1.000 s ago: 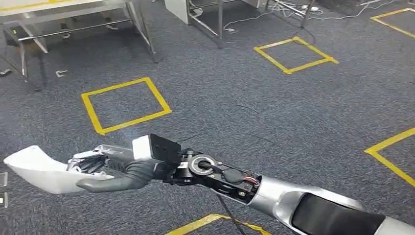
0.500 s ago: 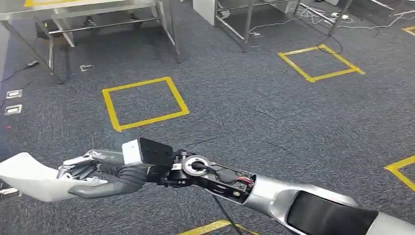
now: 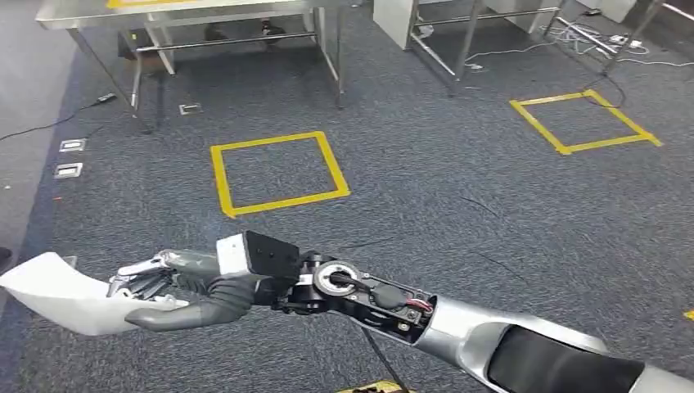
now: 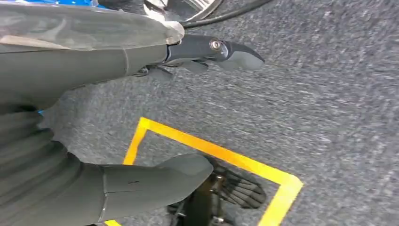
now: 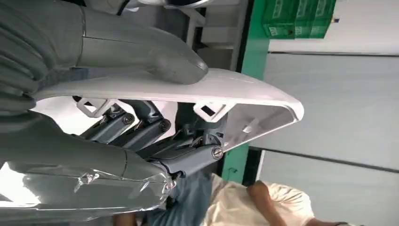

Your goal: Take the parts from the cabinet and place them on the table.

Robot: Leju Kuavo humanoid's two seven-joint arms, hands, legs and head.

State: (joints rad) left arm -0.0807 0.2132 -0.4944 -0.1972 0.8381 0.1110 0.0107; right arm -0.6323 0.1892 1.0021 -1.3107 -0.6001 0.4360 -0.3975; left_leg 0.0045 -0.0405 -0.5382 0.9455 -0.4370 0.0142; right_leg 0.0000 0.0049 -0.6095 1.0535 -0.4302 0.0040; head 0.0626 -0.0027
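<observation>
A white curved plastic part (image 3: pixel 57 291) sits in my right hand (image 3: pixel 176 291), low at the left of the head view, above the grey carpet. The right arm reaches across from the lower right. In the right wrist view the thumb (image 5: pixel 141 47) presses on the part's smooth outer face (image 5: pixel 197 87) and the fingers (image 5: pixel 155 129) lie against its ribbed inner side. My left hand (image 4: pixel 70 70) hangs over the carpet with thumb and fingers apart and nothing in it.
A steel table (image 3: pixel 188 12) on metal legs stands at the far end, with another frame (image 3: pixel 442 41) and loose cables (image 3: pixel 589 37) to its right. Yellow tape squares (image 3: pixel 278 172) (image 3: pixel 585 123) mark the carpet. A person in a pale shirt (image 5: pixel 263 202) is near.
The whole head view has shifted: the tape squares and table slid to the right, so the camera has turned. My right hand still holds the white part the same way.
</observation>
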